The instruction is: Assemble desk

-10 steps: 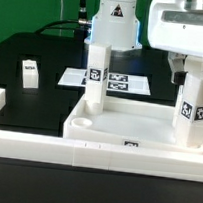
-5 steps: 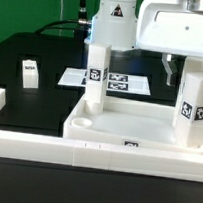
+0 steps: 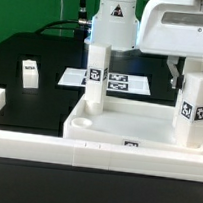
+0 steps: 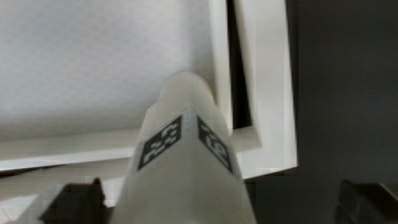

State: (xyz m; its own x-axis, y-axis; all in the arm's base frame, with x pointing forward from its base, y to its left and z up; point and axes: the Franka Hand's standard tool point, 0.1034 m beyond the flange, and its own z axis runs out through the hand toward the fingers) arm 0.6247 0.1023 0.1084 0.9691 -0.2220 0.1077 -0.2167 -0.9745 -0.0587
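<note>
The white tray-like tabletop lies at the front of the black table. Three white legs stand upright in its corner sockets: one at the far left corner and two at the right. My gripper hangs open just over the top of the near right leg. In the wrist view this leg rises between my dark fingertips, with a gap on each side, over the tabletop. My gripper holds nothing.
A loose tagged leg lies on the table at the exterior view's left. The marker board lies flat behind the tabletop. A long white border wall runs along the front and turns at the left.
The gripper has shifted a little toward the exterior view's right, still just over the near right leg's top. Its jaws widened slightly. The leg stays upright in its socket.
</note>
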